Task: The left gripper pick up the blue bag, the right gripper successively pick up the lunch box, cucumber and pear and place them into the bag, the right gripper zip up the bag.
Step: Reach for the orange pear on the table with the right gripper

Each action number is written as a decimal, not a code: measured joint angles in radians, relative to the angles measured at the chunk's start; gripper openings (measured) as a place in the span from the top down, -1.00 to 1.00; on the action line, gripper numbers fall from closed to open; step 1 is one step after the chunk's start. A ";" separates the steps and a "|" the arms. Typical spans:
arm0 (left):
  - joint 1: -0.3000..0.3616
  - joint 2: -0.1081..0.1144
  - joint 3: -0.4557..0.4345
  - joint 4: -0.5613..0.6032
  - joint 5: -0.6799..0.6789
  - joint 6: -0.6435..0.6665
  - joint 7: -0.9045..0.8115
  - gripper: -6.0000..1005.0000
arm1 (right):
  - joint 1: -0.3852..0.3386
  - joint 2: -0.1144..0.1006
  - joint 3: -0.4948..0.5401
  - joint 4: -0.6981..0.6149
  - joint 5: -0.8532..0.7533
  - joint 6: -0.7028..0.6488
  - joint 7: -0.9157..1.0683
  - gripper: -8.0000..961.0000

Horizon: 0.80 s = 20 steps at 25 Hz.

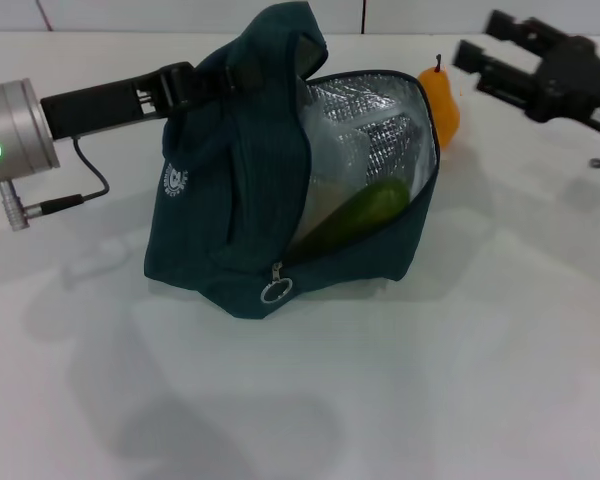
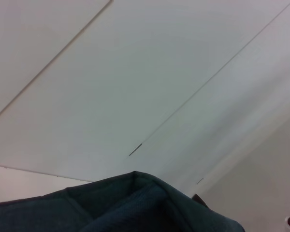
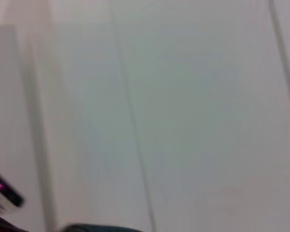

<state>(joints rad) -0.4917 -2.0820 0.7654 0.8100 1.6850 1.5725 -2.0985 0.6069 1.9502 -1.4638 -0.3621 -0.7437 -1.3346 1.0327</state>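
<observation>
Blue bag, dark teal with silver lining, hangs clenched in the left gripper; cucumber shows inside. Beyond it, the pear sits half hidden near the right gripper, fingers spread.

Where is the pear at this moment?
In the head view the pear stands on the white table behind the open blue bag, on the robot's right side. The open right gripper hovers beside it.

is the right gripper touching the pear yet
Apart. The head view shows the right gripper with open jaws in the air beside the pear, with white table visible between them.
</observation>
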 joint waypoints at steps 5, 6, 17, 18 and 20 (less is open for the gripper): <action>0.001 0.000 0.000 0.000 -0.001 0.000 0.001 0.91 | -0.017 -0.034 0.012 0.001 -0.012 0.112 -0.004 -0.45; 0.001 0.001 0.000 0.000 -0.001 0.000 0.001 0.91 | -0.017 -0.033 0.013 0.001 -0.012 0.130 -0.010 -0.45; 0.009 0.005 -0.003 0.000 0.004 -0.032 0.011 0.91 | -0.011 -0.014 0.043 -0.004 -0.014 0.271 -0.108 -0.45; 0.012 0.005 -0.003 0.000 0.005 -0.040 0.013 0.91 | -0.009 -0.014 0.043 -0.008 -0.015 0.283 -0.108 -0.45; 0.020 0.006 -0.003 0.000 0.007 -0.059 0.017 0.91 | -0.006 -0.014 0.043 -0.021 -0.015 0.304 -0.110 -0.45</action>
<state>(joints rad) -0.4713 -2.0757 0.7623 0.8100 1.6917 1.5134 -2.0812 0.6008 1.9361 -1.4205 -0.3833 -0.7585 -1.0306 0.9225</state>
